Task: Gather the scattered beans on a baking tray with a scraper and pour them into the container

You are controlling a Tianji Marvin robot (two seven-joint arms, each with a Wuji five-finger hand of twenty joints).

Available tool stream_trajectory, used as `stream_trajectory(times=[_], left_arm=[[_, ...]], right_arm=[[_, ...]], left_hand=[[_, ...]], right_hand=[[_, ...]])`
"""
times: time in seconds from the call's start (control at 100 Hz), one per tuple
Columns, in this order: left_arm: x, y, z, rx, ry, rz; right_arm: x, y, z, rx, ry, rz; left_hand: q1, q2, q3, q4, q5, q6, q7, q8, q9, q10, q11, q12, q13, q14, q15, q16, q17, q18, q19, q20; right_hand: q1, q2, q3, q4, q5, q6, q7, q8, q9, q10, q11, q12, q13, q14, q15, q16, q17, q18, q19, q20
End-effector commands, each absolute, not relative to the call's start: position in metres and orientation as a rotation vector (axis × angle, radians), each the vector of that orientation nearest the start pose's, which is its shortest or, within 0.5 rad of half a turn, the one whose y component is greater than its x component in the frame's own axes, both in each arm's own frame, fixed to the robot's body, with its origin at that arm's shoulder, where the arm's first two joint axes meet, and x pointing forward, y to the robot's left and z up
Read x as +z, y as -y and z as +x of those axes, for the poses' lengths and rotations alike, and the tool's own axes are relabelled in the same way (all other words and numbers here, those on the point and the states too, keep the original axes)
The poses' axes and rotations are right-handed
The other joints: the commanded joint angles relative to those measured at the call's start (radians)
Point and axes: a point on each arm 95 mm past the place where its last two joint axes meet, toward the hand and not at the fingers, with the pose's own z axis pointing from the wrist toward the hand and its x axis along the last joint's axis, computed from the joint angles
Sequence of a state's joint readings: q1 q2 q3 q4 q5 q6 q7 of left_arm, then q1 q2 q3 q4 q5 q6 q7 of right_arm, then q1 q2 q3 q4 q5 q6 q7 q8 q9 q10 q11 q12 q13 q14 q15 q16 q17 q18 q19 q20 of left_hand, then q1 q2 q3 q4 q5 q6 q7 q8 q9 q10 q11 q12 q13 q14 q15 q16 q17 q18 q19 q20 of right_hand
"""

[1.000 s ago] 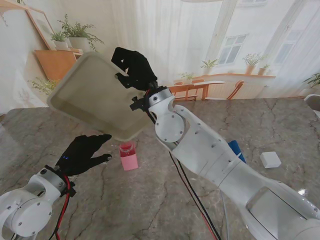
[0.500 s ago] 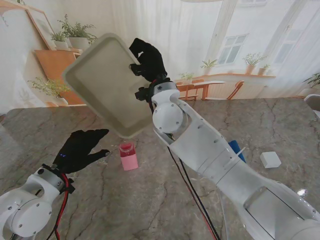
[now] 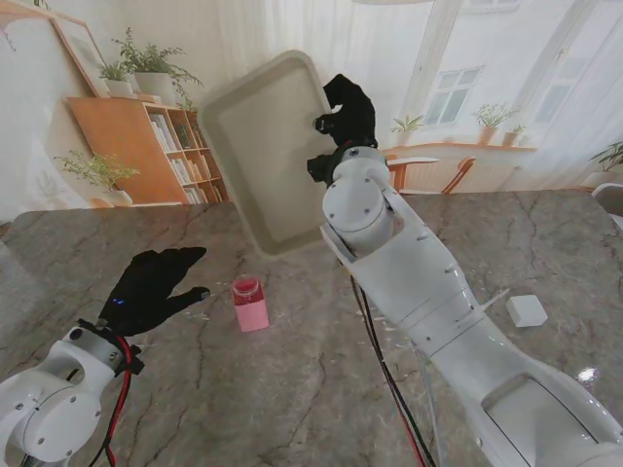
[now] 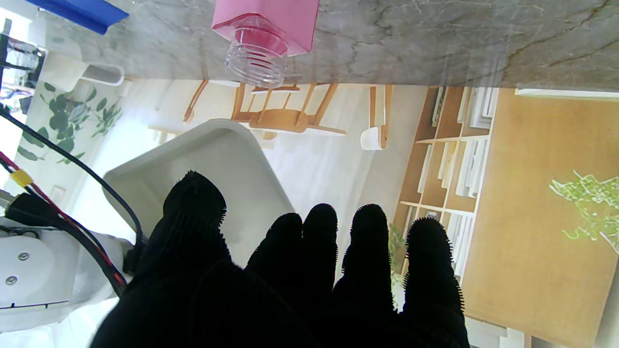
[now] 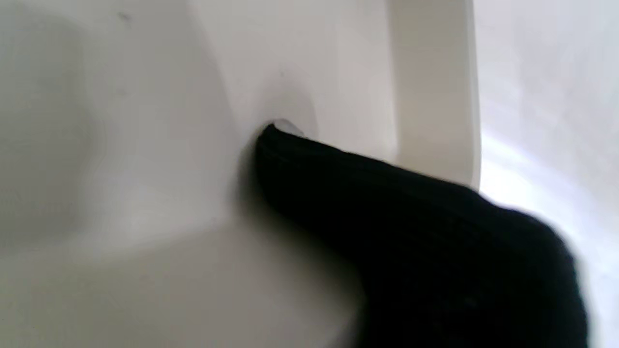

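Note:
My right hand (image 3: pixel 348 112) is shut on the rim of the white baking tray (image 3: pixel 268 146) and holds it high above the table, tipped steeply on edge with its lower corner over the pink container (image 3: pixel 249 303). In the right wrist view a black finger (image 5: pixel 387 203) presses into the tray's inner wall (image 5: pixel 169 145). The container, with its clear threaded mouth (image 4: pixel 256 55), stands upright on the marble. My left hand (image 3: pixel 151 288) hovers open just left of it, its fingers (image 4: pixel 314 256) spread and holding nothing. The tray (image 4: pixel 217 179) shows beyond them. No beans are visible. The blue scraper (image 4: pixel 77 12) lies on the table.
A white block (image 3: pixel 527 310) lies on the marble table (image 3: pixel 292 389) at the right. My right arm (image 3: pixel 419 282) crosses the middle of the table, with cables hanging under it.
My right hand has swung the tray to the right and turned it more upright, from over the left side to above the container. The left hand has barely shifted.

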State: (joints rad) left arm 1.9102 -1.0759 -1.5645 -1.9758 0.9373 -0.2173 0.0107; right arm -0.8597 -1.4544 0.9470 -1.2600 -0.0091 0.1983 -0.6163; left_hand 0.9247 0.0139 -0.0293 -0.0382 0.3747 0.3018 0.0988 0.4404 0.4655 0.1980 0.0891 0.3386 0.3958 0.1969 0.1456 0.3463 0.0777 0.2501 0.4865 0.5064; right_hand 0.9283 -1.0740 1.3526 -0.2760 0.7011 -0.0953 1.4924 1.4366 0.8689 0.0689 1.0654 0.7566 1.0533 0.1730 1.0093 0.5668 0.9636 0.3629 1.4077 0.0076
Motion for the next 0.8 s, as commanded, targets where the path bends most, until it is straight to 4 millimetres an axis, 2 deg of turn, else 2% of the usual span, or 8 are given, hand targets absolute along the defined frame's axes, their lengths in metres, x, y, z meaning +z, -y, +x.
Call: stream_trajectory(times=[0.0,0.18,0.47,0.79], left_arm=[[-0.252,-0.046,0.33,-1.661,-1.384,-1.111],[-0.258,-0.046,0.334,-1.667,-1.361,-1.141],[-0.269,-0.044,0.343,-1.695,-1.313,-1.201],[-0.282,-0.04,0.352,-1.723,-1.271,-1.27]], right_arm=[[-0.129,-0.11,0.556,-2.803,0.25,-2.142],[-0.155,-0.077,0.554,-2.672,0.189,-2.346],[-0.217,-0.031,0.549,-2.356,0.082,-2.699],[-0.283,-0.007,0.531,-1.998,-0.043,-2.937]], left_hand=[[0.02,0.056,-0.012,0.002,-0.021,0.003,-0.006,-0.005,-0.028,-0.021,-0.011,0.003,-0.016,-0.001,-0.002,-0.004,-0.02,0.018,-0.016,0.024],[0.019,0.054,-0.013,0.002,-0.018,0.002,-0.006,-0.005,-0.026,-0.021,-0.011,0.003,-0.01,0.001,0.0,-0.003,-0.02,0.019,-0.017,0.024],[0.02,0.05,-0.012,0.002,-0.013,0.001,-0.004,-0.005,-0.005,-0.015,-0.004,0.005,-0.004,0.004,0.001,-0.001,-0.018,0.02,-0.018,0.024],[0.02,0.046,-0.012,0.002,-0.008,0.001,-0.004,-0.005,0.003,-0.015,-0.005,0.006,0.002,0.007,0.003,0.0,-0.016,0.022,-0.02,0.025]], right_hand=[[0.155,0.059,0.137,0.048,-0.014,-0.025,0.03,0.031,0.032,-0.163,0.098,0.042,0.027,-0.084,0.079,0.032,0.076,-0.104,0.156,0.04],[0.152,0.06,0.135,0.05,-0.012,-0.031,0.029,0.032,0.033,-0.166,0.097,0.041,0.027,-0.087,0.079,0.032,0.076,-0.107,0.154,0.045],[0.147,0.066,0.134,0.056,-0.008,-0.046,0.029,0.032,0.038,-0.179,0.093,0.043,0.031,-0.099,0.077,0.038,0.077,-0.119,0.154,0.06],[0.148,0.045,0.145,0.055,0.007,-0.042,0.032,0.029,0.054,-0.172,0.089,0.05,0.042,-0.083,0.079,0.055,0.087,-0.112,0.171,0.093]])
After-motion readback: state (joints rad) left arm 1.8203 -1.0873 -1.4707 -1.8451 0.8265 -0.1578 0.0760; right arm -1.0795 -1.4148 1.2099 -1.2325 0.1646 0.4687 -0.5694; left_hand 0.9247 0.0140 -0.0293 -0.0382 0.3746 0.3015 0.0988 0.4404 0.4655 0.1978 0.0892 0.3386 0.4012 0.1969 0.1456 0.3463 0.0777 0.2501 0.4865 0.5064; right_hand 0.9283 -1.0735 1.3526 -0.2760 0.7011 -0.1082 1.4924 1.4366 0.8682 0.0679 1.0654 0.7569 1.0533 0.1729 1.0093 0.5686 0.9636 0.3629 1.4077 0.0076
